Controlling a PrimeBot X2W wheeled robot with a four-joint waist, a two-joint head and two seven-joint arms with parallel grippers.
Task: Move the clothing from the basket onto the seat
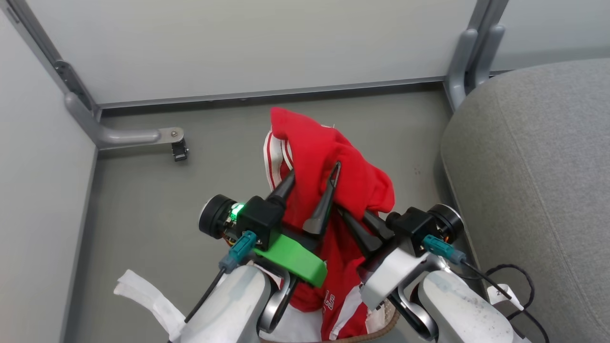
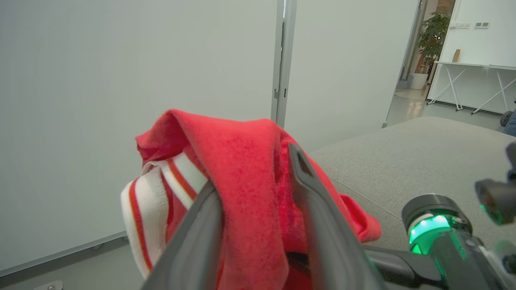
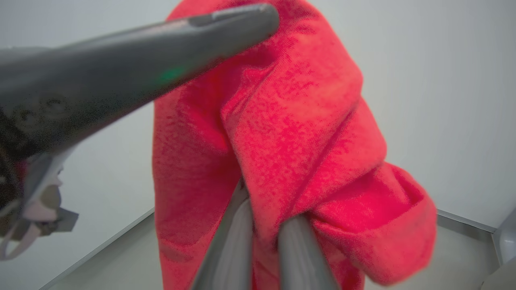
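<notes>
Bare grey floor (image 1: 143,200) is seen ahead and to the left, closed off by white partition panels (image 1: 262,43) with grey metal feet (image 1: 128,136) at their bases. On the right the seat (image 1: 533,166) is bounded by a rounded edge, near the raised load but apart from it, and its grey top lies open. The brown rim of the basket (image 1: 376,328) is cut off by the lower edge of the head view, and a white liner cloth (image 1: 143,290) is seen to its left.

The clothing (image 1: 329,152) is held up above the basket, left of the seat. It is red knit, bunched, with a white-and-red striped band on its left side and white lettering low down.

The left gripper (image 1: 314,170) is raised with its jaws apart and a fold of cloth between them; whether they press on it cannot be judged. The right gripper (image 1: 345,214) is angled inward from the right, its jaws pinched together on a red fold.
</notes>
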